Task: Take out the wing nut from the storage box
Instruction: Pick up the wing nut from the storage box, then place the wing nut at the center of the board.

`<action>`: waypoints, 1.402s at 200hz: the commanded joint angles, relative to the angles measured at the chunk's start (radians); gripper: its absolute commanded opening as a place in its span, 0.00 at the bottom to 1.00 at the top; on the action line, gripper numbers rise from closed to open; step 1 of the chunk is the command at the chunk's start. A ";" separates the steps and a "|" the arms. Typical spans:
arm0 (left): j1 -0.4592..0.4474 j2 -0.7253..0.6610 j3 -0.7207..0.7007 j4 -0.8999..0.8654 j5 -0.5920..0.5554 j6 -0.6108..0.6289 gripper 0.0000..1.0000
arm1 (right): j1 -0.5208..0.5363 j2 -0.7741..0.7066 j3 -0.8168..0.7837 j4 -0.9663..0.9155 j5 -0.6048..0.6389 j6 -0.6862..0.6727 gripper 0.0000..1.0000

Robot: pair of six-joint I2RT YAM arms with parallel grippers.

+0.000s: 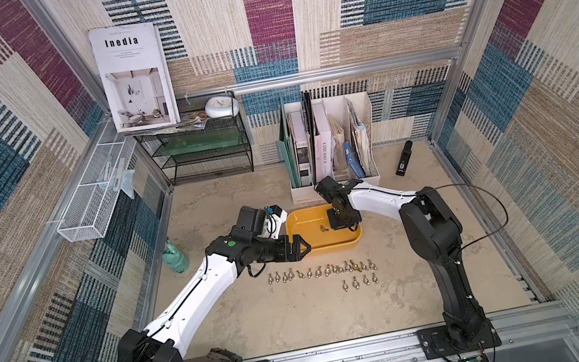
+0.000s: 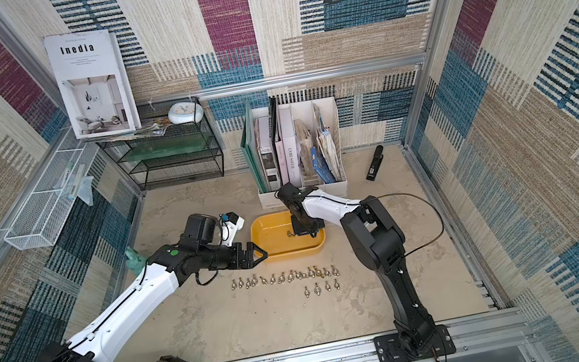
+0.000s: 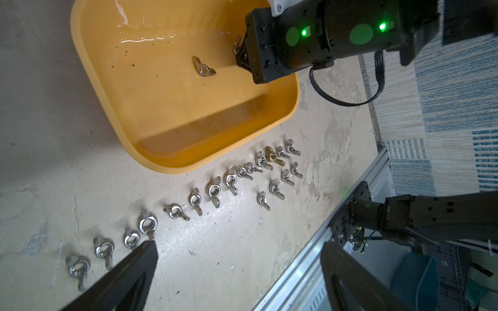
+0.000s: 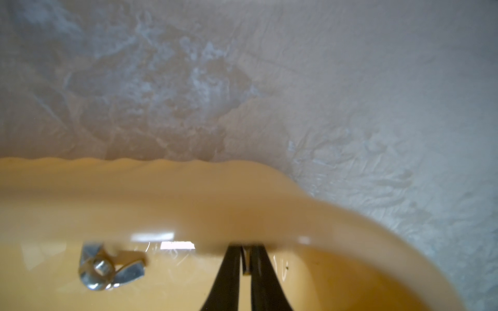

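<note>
Pinching a wing nut [image 4: 245, 260] that only wrist views show, right fingers [image 4: 229, 274] are shut; left fingers [image 3: 129, 272] gape.

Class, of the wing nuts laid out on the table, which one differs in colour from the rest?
The brass-coloured wing nut near the right arm's end of the longer row; every other one there is silver.

1. "Inedia" stands in large black letters on the white cover of the magazine [image 1: 133, 76], which is propped on the black wire shelf [image 1: 210, 163]. The fine print around it is too small to read.
2. "L'AME SŒUR", as far as legible, runs down the spine of a white book [image 1: 326, 148] in the white file holder [image 1: 302, 195].
3. The white label on the black device [image 1: 403, 159] is unreadable.
</note>
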 commanded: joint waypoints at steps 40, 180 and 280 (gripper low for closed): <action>0.001 -0.027 -0.016 0.011 0.004 -0.016 0.99 | 0.000 -0.059 -0.034 0.003 0.002 -0.007 0.00; -0.001 -0.228 -0.143 -0.006 -0.048 -0.113 0.99 | 0.217 -0.414 -0.248 -0.076 0.063 0.099 0.00; -0.001 -0.380 -0.192 -0.121 -0.074 -0.121 0.99 | 0.493 -0.485 -0.458 0.040 -0.007 0.275 0.00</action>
